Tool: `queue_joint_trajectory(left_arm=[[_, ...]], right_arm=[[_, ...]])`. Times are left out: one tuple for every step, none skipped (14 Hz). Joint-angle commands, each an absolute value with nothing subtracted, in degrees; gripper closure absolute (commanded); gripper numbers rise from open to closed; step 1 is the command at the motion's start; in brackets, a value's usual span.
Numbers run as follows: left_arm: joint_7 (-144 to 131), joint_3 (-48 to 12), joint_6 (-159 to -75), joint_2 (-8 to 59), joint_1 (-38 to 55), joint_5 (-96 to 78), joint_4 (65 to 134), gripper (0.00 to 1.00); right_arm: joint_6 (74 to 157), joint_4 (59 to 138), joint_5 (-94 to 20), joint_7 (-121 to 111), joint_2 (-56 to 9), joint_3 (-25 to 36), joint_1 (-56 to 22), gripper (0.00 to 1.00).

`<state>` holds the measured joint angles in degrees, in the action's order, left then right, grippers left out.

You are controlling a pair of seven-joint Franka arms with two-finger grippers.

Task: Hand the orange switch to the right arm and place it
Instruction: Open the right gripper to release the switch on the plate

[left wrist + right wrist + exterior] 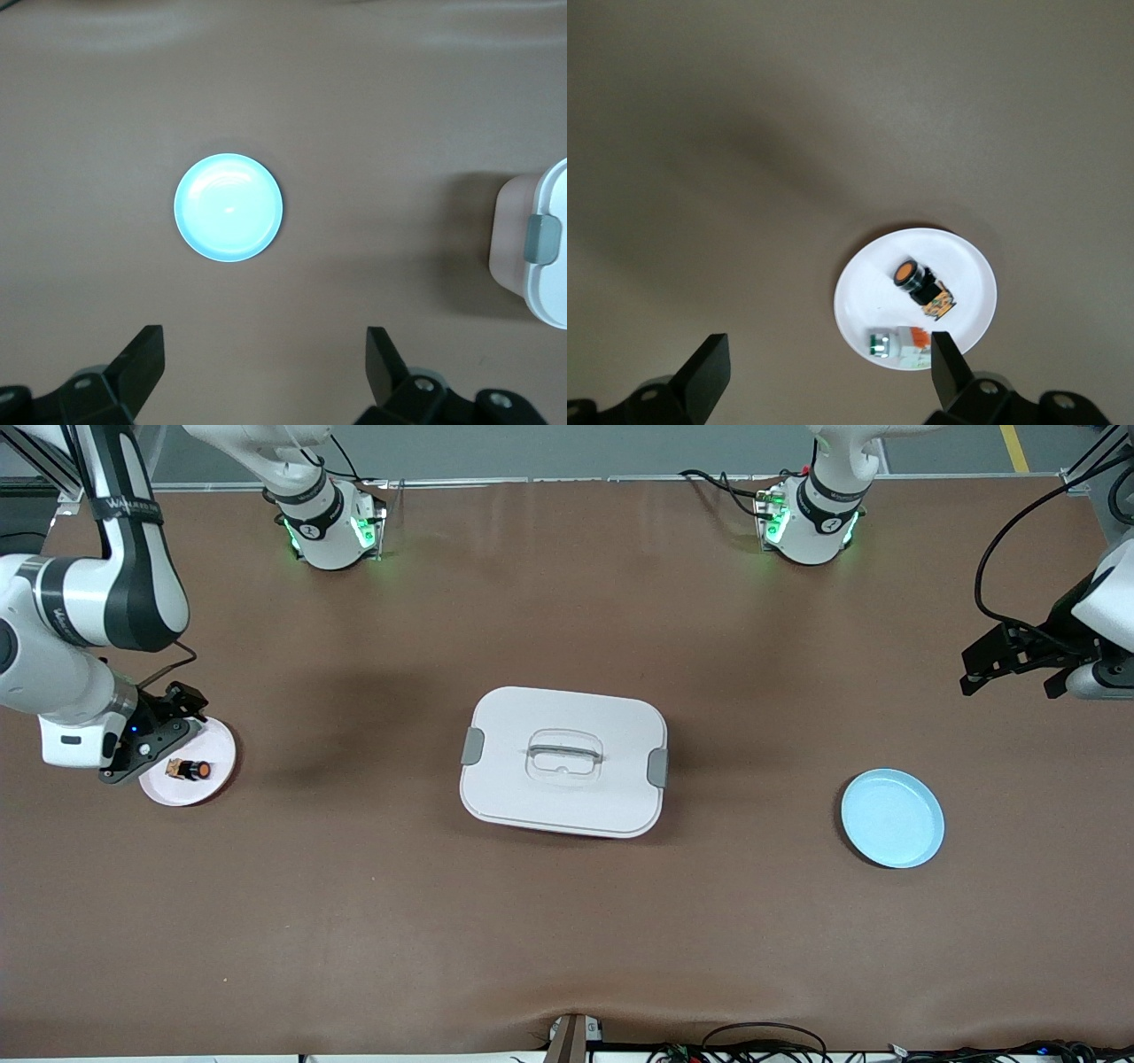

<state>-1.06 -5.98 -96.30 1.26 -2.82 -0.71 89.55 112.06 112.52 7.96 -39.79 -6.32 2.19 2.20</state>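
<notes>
Nearest the front camera among the things on the brown worktop (567, 921) lies the light-blue plate (892, 817), bare, toward the left arm's end. Over that end, and over bare worktop farther from the front camera than the blue plate, hangs the left gripper (1010, 666); its black fingers (142, 359) stand spread wide with nothing between them, and the left wrist view looks down past them onto the blue plate (229, 208).

At the right arm's end, the right gripper (164, 726) hangs over a small white plate (217, 740), covering part of it in the front view. Its fingers (709, 367) are likewise spread apart and hold nothing.

On the white plate (970, 266) lies the orange switch (923, 288) on its side, apart from the gripper: a black cylinder with a round orange face and a tan-orange block at its rear. Just beside it on the same plate lies a small silvery-white part (899, 345) with a bit of orange-red and green on it; in the front view the gripper hides this part.

Between the two plates, at the middle of the worktop, sits a white lidded box (564, 762) with a recessed handle on its lid and grey clasps at both ends. It is well apart from each plate.
</notes>
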Motion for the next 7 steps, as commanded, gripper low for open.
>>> queue_joint_trajectory(left_arm=[[-1.6,-6.2,-96.0,1.1,-3.9,-2.2,89.5,0.0],[-1.7,-6.2,-96.0,1.1,-3.8,-2.2,89.5,0.0],[-1.6,-6.3,-96.0,1.1,-3.7,-2.1,89.5,0.0],[-1.7,-6.3,-96.0,1.1,-3.6,-2.0,89.5,0.0],[-1.7,-6.4,-96.0,1.1,-3.5,-2.0,89.5,0.0],[-1.6,-6.4,-96.0,1.1,-3.6,-2.0,89.5,0.0],[-1.5,-6.4,-96.0,1.1,-3.6,-2.0,89.5,0.0]], right_arm=[[105.6,107.4,6.1,-35.7,-6.2,2.5,0.8,0.0],[103.8,106.2,6.0,-34.2,-6.2,2.5,0.7,0.0],[102.1,105.1,5.5,-31.7,-6.2,2.5,0.5,0.0],[100.5,103.8,3.3,-28.3,-6.2,2.5,-0.2,0.0],[98.8,102.6,1.9,-24.8,-6.2,2.5,-0.3,0.0],[97.9,102.1,1.8,-21.3,-6.2,2.5,-0.4,0.0],[97.8,102.0,1.8,-18.5,-6.2,2.5,-1.3,0.0]])
